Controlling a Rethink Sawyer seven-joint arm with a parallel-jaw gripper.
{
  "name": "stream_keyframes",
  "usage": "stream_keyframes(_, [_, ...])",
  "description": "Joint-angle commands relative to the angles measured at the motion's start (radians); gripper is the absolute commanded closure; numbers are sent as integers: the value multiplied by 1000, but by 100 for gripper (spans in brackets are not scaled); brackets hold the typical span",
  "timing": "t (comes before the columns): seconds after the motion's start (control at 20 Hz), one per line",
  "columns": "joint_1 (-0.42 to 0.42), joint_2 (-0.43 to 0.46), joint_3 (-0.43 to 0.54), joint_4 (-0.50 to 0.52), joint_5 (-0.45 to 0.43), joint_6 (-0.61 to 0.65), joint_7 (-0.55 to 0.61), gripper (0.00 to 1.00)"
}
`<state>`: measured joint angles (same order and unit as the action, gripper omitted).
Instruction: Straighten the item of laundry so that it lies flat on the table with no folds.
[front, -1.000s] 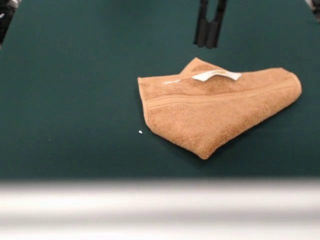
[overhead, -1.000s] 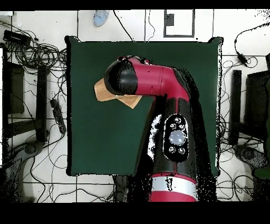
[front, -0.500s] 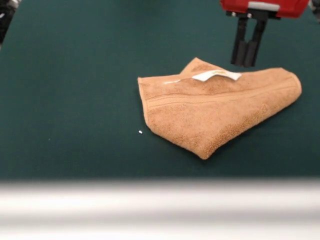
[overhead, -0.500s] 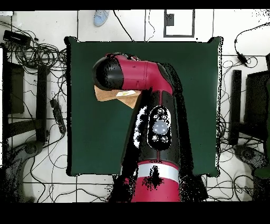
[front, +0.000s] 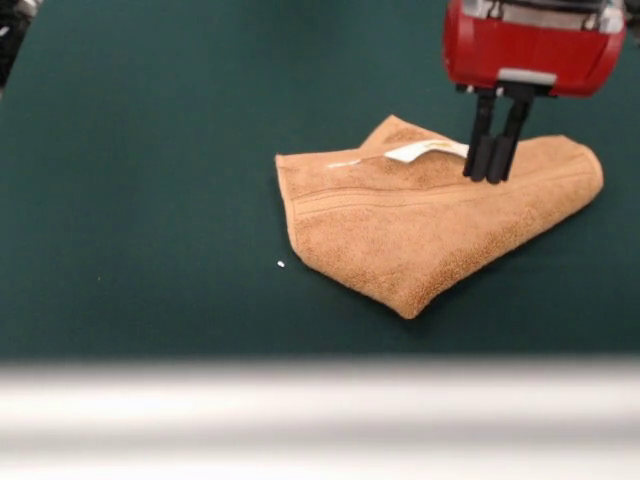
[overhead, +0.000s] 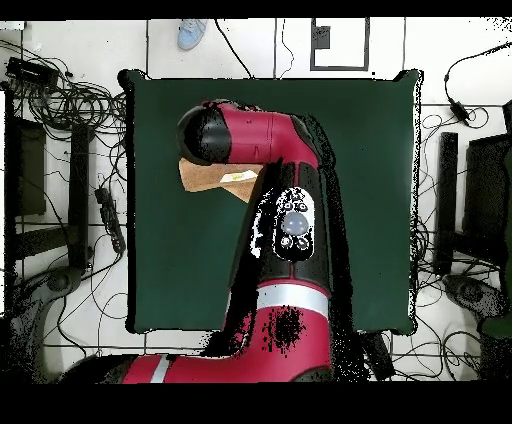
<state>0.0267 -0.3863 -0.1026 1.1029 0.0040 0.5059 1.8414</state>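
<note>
Glossy red Sawyer arm (overhead: 285, 150) w/ rounded black joint cap, grey round button panel on black inset, silver band; two slim black fingers (front: 480, 140).

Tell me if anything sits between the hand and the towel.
Nothing visible does. In the front view the hand hangs right over the folded towel, its tips close together beside the white label. Only a tiny white speck lies on the table, well off to one side.
</note>
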Motion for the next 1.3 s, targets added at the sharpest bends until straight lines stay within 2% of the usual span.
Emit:
stream_keyframes(0.05, [18,73,14,14,2,24,164,100])
stream_keyframes(0.15, [17,76,4,3,-1,58,150,100])
stream_keyframes(0.55, [14,110,-8,30,5,62,157,100])
stream_keyframes(1.3, [35,153,-9,107,98,121,256,100])
